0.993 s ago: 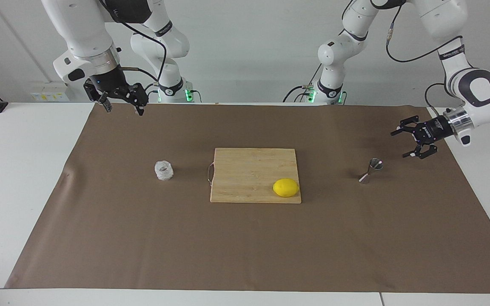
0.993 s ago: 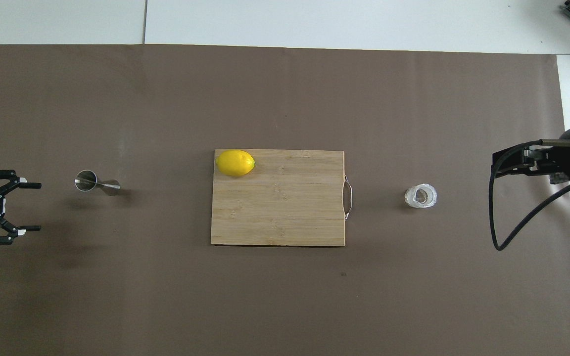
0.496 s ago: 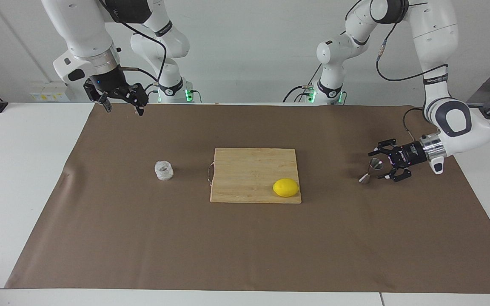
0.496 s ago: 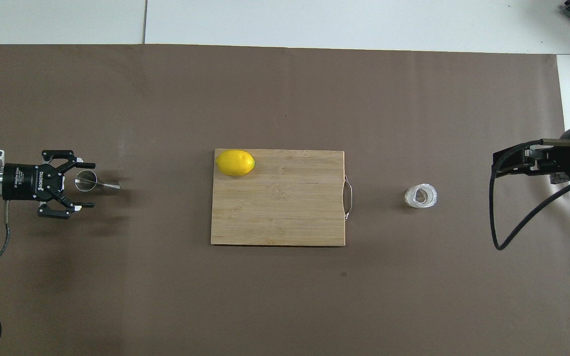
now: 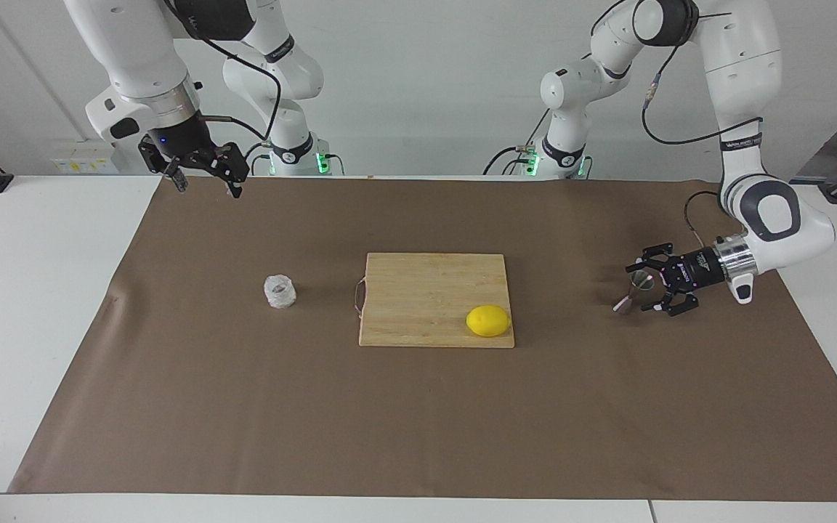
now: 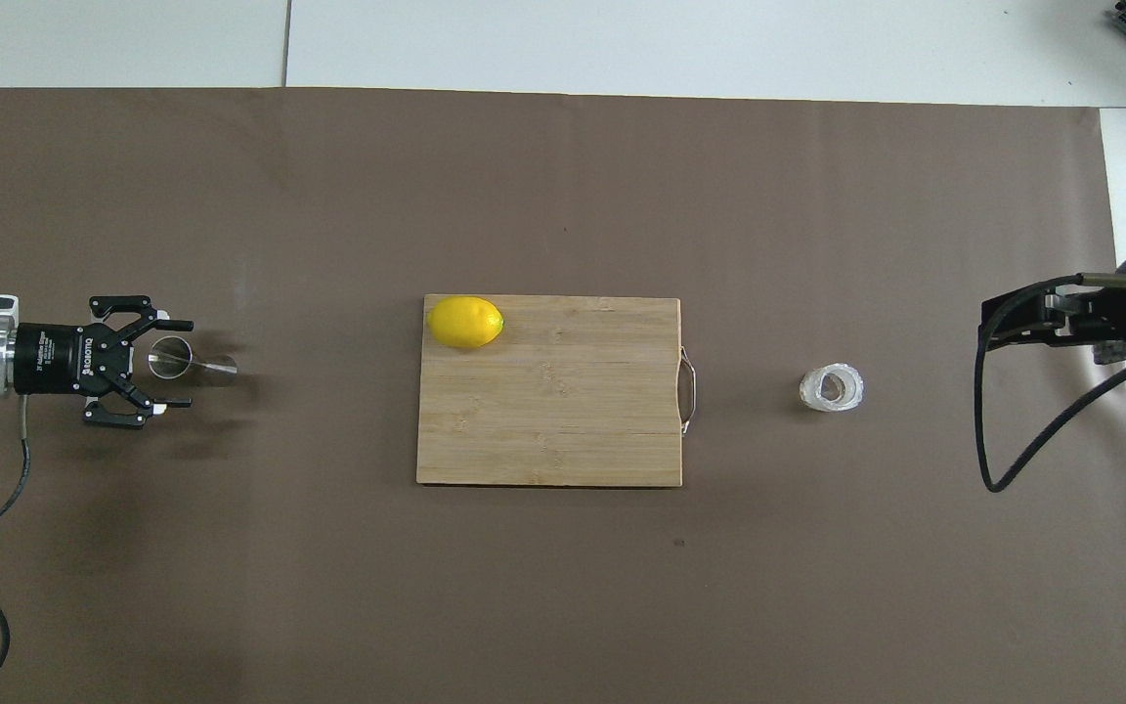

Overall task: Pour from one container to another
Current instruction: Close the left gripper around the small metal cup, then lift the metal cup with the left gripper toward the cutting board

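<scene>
The surface (image 5: 41, 305) is covered by a brown mat (image 5: 418, 421) whose long strip nearest the facing camera lies bare, with open room all around each item. Toward the right arm's end of the surface, the glass cup (image 5: 280, 291) stands upright on the mat, alone, beside the handle end of the cutting board (image 5: 426, 290). The right gripper (image 5: 204, 183) hangs high over the mat's edge at the right arm's end, its fingers spread and empty, well apart from the cup; the right arm waits there. A lemon (image 5: 488, 320) sits on the board's corner toward the left arm's end. The steel jigger (image 5: 633, 290) stands on the mat at that end, and the left gripper (image 5: 647, 287) lies level and low with its fingers released and wide, one on each side of the jigger's upper cone; whether they touch it cannot be told. Half a second ago this gripper sat slightly farther back from the jigger; a second ago it was raised and clear of it.
</scene>
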{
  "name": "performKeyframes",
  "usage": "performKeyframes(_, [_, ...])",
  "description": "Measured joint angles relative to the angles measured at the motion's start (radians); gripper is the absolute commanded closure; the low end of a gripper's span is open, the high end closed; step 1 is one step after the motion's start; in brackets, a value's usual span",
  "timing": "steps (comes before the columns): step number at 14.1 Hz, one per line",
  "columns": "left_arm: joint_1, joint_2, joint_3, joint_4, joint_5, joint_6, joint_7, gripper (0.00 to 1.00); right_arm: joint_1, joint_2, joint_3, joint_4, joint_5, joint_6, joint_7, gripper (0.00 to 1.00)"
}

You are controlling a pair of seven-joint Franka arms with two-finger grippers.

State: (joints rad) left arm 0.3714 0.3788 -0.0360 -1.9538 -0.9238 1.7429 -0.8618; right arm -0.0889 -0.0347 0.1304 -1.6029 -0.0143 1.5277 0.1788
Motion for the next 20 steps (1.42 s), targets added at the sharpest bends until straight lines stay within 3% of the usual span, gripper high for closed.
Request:
performKeyframes(10, [0.009,0.030,0.004,0.004,-0.052,-0.010,0.046,0.02,0.000,0.000,0.000,0.000,0.000,0.000,0.000,0.00])
performKeyframes(12, [0.013,0.030,0.004,0.007,-0.056,-0.017,0.053,0.12,0.000,0.000,0.000,0.000,0.000,0.000,0.000,0.00])
performKeyframes(15, [0.021,0.030,0.005,0.009,-0.058,-0.029,0.072,0.37,0.000,0.000,0.000,0.000,0.000,0.000,0.000,0.00])
performKeyframes(20, [0.028,0.031,0.005,0.009,-0.083,-0.054,0.088,0.38,0.000,0.000,0.000,0.000,0.000,0.000,0.000,0.00])
